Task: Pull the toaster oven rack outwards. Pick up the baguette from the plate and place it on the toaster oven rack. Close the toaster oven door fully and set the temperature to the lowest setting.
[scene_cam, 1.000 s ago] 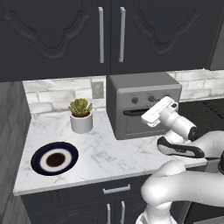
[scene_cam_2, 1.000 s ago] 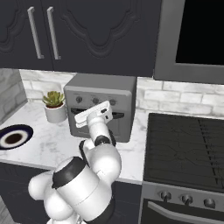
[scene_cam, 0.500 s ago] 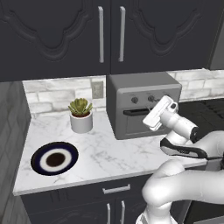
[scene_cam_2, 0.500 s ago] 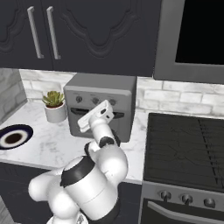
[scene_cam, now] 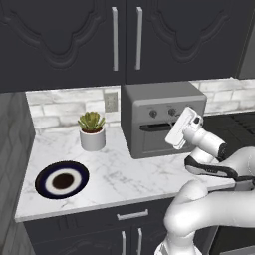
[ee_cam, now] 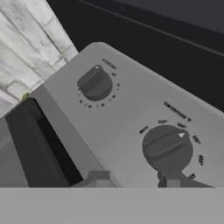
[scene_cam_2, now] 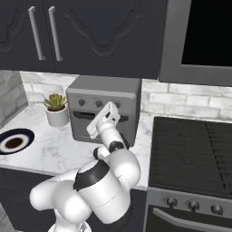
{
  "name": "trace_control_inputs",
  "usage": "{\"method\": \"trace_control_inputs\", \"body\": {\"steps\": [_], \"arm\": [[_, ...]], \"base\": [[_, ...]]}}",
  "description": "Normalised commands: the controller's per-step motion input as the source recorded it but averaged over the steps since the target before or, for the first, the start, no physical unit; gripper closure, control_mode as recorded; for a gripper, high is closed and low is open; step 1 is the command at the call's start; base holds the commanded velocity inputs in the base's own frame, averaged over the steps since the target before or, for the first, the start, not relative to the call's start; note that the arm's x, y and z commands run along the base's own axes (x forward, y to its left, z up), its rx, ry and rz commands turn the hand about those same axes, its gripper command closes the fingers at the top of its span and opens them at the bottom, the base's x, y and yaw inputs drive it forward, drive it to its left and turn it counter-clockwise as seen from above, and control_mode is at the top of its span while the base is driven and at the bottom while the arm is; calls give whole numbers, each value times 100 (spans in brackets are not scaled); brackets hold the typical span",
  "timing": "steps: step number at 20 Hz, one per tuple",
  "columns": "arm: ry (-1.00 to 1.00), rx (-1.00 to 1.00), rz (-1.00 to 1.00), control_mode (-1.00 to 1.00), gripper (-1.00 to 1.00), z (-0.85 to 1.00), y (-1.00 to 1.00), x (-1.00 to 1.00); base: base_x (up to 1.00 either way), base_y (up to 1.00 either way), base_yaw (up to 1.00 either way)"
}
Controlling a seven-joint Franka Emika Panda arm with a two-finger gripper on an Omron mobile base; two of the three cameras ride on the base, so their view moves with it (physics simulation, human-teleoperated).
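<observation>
Two dark cabinet doors (scene_cam: 119,40) hung above a white marble counter (scene_cam: 124,174), and to the right of the counter lay a dark stove (scene_cam_2: 195,154). On the counter, against the tiled back wall, stood the toaster oven (scene_cam: 159,97), a grey box with its door (scene_cam: 152,142) shut flat against the front and a dark handle bar (scene_cam: 154,127) across the top of the window. Neither the rack nor the baguette could be seen with the door shut. The white arm reached up from the base to the oven's upper front panel, and its gripper (scene_cam: 175,130) was pressed close to the row of knobs at the panel's right side. In the hand view the fingertips (ee_cam: 98,179) rose just under a round knob (ee_cam: 167,148) ringed by printed temperature marks, with a second knob (ee_cam: 95,83) further along the panel; the fingers stood a little apart, but I could not tell whether they pinched the knob or were loose. Left of the oven sat a small succulent in a white pot (scene_cam: 92,132). Near the counter's front left corner lay the plate (scene_cam: 62,180), dark blue with a white ring and brown centre, well apart from the oven.
</observation>
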Motion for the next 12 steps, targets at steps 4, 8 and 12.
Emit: {"method": "trace_control_inputs", "body": {"steps": [4,8,12], "arm": [[-11,-20,20,-100,100,78,1,98],[-7,-20,18,-100,100,90,9,100],[-7,-20,21,-100,100,88,17,100]], "base": [[0,0,0],[0,0,0],[0,0,0]]}}
